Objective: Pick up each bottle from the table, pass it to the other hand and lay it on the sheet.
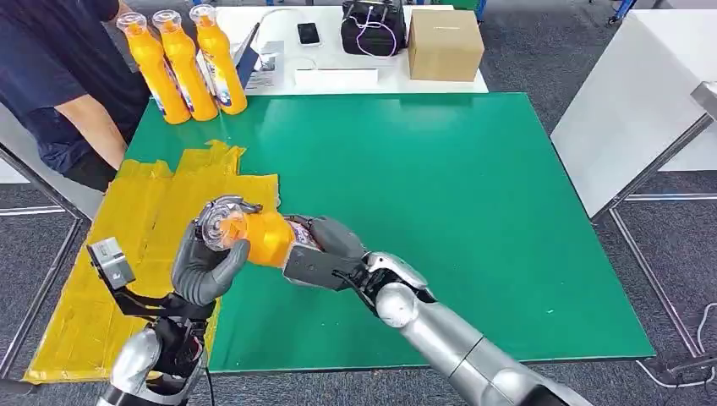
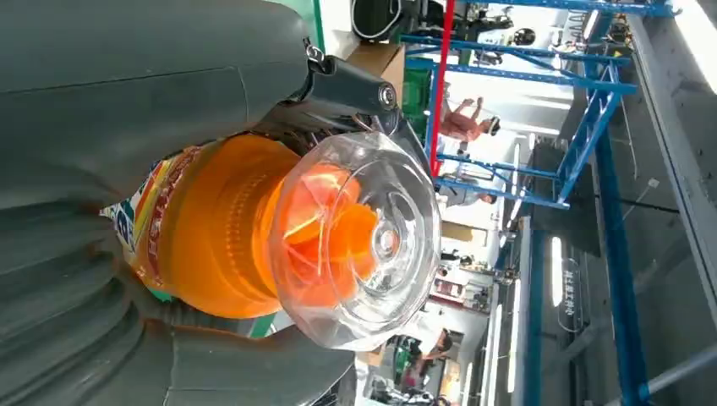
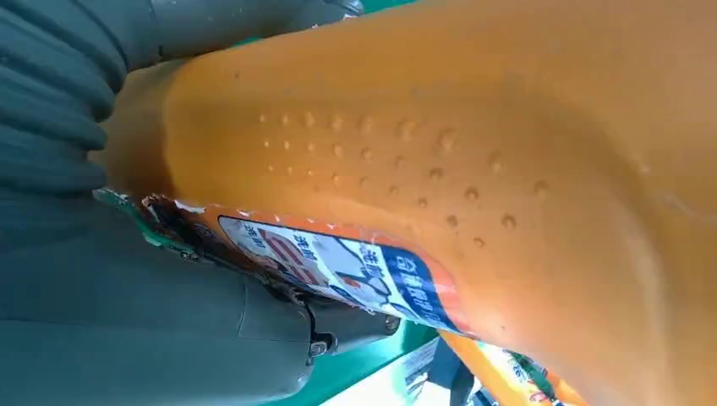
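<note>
An orange bottle (image 1: 269, 238) with a clear cap is held lying sideways above the green mat's near left part, cap end towards the yellow sheet (image 1: 139, 224). My left hand (image 1: 205, 267) wraps around its neck just behind the cap, while my right hand (image 1: 325, 254) grips its labelled lower body. The left wrist view looks straight at the clear cap and the orange bottle (image 2: 220, 228), enclosed by the left hand (image 2: 93, 118). In the right wrist view the bottle's dimpled side (image 3: 507, 152) lies against the right hand (image 3: 127, 330). Three more orange bottles (image 1: 184, 66) stand upright at the mat's far left corner.
The green mat (image 1: 448, 194) covers the table; the crumpled yellow sheet hangs over its left side. A person (image 1: 59, 76) stands at the far left beside the upright bottles. On a white table behind are a cardboard box (image 1: 445, 44), a black bag (image 1: 373, 27) and a phone (image 1: 309, 33).
</note>
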`<state>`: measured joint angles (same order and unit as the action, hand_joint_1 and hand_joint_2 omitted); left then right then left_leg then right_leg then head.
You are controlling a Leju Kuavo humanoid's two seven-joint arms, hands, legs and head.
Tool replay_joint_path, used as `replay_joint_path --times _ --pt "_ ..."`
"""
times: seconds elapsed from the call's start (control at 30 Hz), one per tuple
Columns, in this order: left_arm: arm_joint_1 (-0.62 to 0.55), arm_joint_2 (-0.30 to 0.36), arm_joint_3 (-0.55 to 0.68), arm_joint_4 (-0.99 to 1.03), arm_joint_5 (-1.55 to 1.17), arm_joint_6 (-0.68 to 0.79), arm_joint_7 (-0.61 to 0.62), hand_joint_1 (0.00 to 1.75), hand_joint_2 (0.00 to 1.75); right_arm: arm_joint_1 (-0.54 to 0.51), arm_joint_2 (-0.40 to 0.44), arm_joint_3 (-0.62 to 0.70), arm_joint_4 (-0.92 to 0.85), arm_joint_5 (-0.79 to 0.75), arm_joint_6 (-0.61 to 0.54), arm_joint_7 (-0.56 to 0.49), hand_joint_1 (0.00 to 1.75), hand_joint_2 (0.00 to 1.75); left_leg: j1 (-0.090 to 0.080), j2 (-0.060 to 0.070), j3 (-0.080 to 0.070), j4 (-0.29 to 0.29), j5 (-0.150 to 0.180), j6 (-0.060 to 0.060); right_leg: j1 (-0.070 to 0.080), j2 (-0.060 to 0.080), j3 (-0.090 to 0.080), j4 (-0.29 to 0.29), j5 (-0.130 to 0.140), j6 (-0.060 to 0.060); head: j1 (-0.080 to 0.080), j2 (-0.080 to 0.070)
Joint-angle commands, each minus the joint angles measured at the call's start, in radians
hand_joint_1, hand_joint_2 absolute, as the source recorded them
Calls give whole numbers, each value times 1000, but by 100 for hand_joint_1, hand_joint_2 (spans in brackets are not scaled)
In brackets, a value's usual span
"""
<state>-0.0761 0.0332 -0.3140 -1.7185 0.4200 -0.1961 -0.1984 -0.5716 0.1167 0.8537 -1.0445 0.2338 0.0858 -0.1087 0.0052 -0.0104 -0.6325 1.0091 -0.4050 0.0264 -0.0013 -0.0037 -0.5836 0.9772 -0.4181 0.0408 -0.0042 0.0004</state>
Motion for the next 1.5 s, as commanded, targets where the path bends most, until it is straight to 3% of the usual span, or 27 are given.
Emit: replay_joint_path --times 0.03,0.83,0.87,0.9,0.93,1.1,1.5 --pt "-30 1 -53 31 5 -3 5 175 175 -46 2 23 74 4 -3 5 175 175 0 0 3 0 -1 -1 0 0 3 0 -1 0 0 0" --pt "-18 -5 -44 22 1 1 -4 175 175 -36 2 30 62 10 -9 9 175 175 0 0 2 0 -1 0 0 0 3 0 -1 0 0 0" --pt "-15 -6 -39 18 0 4 -8 175 175 -33 1 29 59 12 -12 12 175 175 0 1 7 0 -3 -1 0 0 8 0 -3 -1 0 0" --pt "-11 -8 -34 12 -4 11 -14 175 175 -24 -5 26 45 30 -36 13 12 175 0 0 5 0 -2 -1 0 0 5 0 -2 0 0 0" --pt "-10 -7 -30 9 -3 12 -16 175 175 -33 -12 32 53 38 -31 28 0 0 0 0 4 0 -1 -1 0 0 4 -1 -2 0 0 0" --pt "17 -11 56 -27 -47 75 -47 175 175 2 -61 -10 49 65 -61 49 0 0 0 1 6 0 -3 -1 0 0 7 -1 -3 0 0 0" --pt "25 -43 118 46 -101 131 -42 175 175 41 -70 -35 16 137 -83 71 0 0 0 -1 3 -1 -1 0 0 -1 3 -1 -1 0 0 0"
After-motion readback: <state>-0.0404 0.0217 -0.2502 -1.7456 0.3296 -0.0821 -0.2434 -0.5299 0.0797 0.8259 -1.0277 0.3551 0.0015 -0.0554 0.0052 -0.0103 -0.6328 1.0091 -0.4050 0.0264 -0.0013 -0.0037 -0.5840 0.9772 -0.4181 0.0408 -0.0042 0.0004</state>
